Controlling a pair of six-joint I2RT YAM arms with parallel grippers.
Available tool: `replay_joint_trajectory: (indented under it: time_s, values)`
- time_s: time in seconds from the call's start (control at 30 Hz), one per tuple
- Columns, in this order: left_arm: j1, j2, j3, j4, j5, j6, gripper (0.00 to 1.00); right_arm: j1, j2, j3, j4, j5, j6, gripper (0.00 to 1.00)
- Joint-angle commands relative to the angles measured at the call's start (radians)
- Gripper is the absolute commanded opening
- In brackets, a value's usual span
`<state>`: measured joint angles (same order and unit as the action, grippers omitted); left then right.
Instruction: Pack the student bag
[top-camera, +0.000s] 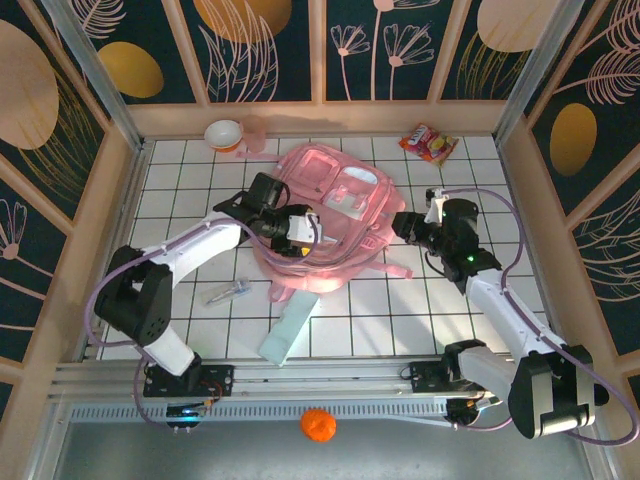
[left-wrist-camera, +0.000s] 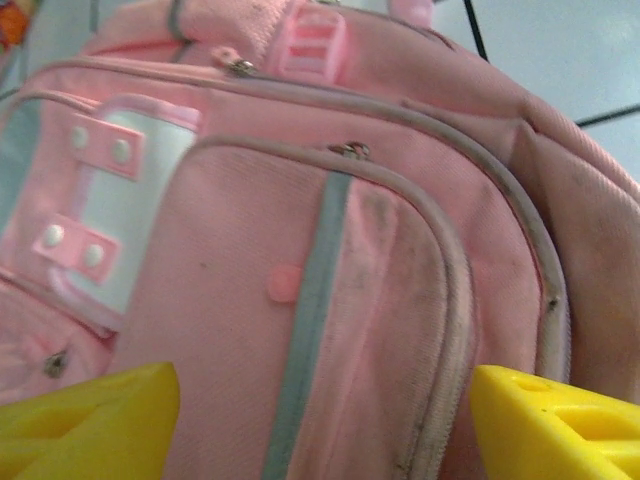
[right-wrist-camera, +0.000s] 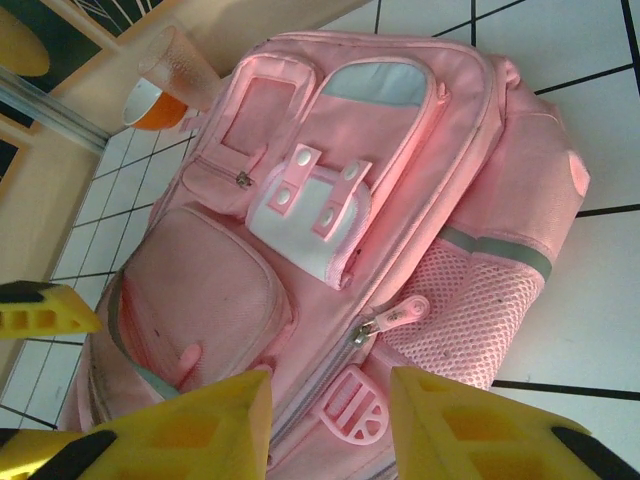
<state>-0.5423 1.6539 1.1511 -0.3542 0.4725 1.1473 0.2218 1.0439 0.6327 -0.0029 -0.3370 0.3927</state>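
at mid-worktop: the student bag (top-camera: 320, 170) lies front pockets up on the white-tiled worktop (top-camera: 180, 180), between the two arms.
left claw (top-camera: 305, 228): released, jaws wide with nothing between them, close over a front pocket on the bag's left side.
right claw (top-camera: 400, 225): parted partway, nothing pinched. it sits at the bag's right edge, near a zipper pull (right-wrist-camera: 385, 320) and a pink plastic loop (right-wrist-camera: 350, 410).
risk, zips: every zip i can see looks closed, so by my judgement nothing goes in until one is drawn. the pull is small and flat and could slip out of a hurried pinch.
risk, fabric: with neither claw holding, a tug on one side would likely drag or bunch the whole soft bag rather than open it.
risk, straps: a strap (top-camera: 395, 268) trails loose on the tiles by the right arm and could snag.
risk, loose items: the pale blue box (top-camera: 288, 330) and a pen-like thing (top-camera: 228, 292) lie near the bag's near edge, and a sliding bag could shove them.
look: soft pink cloth, scuffed grey along the seams, a white patch (right-wrist-camera: 310, 215) with snap tabs, a mesh side pocket (right-wrist-camera: 470, 320), grey strips.
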Motion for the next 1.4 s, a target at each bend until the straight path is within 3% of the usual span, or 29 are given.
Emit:
replay_joint_trajectory:
  time_s: [0.0, 0.3, 0.37, 0.43, 0.53, 0.63, 0.77, 0.9, 1.03, 1.37]
  values:
    - [-0.003, 0.033, 0.045, -0.091, 0.033, 0.107, 0.75, 0.011, -0.003, -0.006, 0.028, 0.015, 0.009, 0.36]
    - [-0.018, 0.043, -0.055, 0.121, -0.088, 0.102, 0.70, 0.020, 0.014, 0.000, 0.043, 0.013, 0.016, 0.36]
    - [-0.021, 0.044, -0.066, 0.164, -0.107, 0.103, 0.55, 0.017, 0.010, -0.003, 0.057, 0.008, 0.011, 0.37]
    - [-0.021, 0.031, -0.069, 0.202, -0.110, 0.067, 0.28, 0.008, -0.003, -0.014, 0.082, 0.012, 0.000, 0.38]
    - [-0.011, -0.026, -0.085, 0.250, -0.018, 0.021, 0.00, -0.024, -0.011, -0.018, 0.123, -0.014, -0.033, 0.43]
    - [0.021, -0.096, -0.123, 0.363, 0.125, -0.090, 0.00, -0.051, -0.015, -0.013, 0.172, -0.021, -0.098, 0.49]
    - [0.045, -0.132, -0.120, 0.420, 0.204, -0.190, 0.00, -0.093, -0.014, 0.003, 0.211, -0.070, -0.207, 0.53]
    - [0.048, -0.161, -0.122, 0.450, 0.215, -0.229, 0.00, -0.144, -0.008, -0.004, 0.271, -0.084, -0.269, 0.62]
    - [0.048, -0.188, -0.141, 0.476, 0.224, -0.246, 0.00, -0.200, 0.036, -0.011, 0.354, -0.203, -0.300, 0.65]
    - [0.050, -0.179, -0.136, 0.506, 0.234, -0.271, 0.00, -0.208, 0.222, 0.128, 0.205, -0.318, -0.646, 0.62]
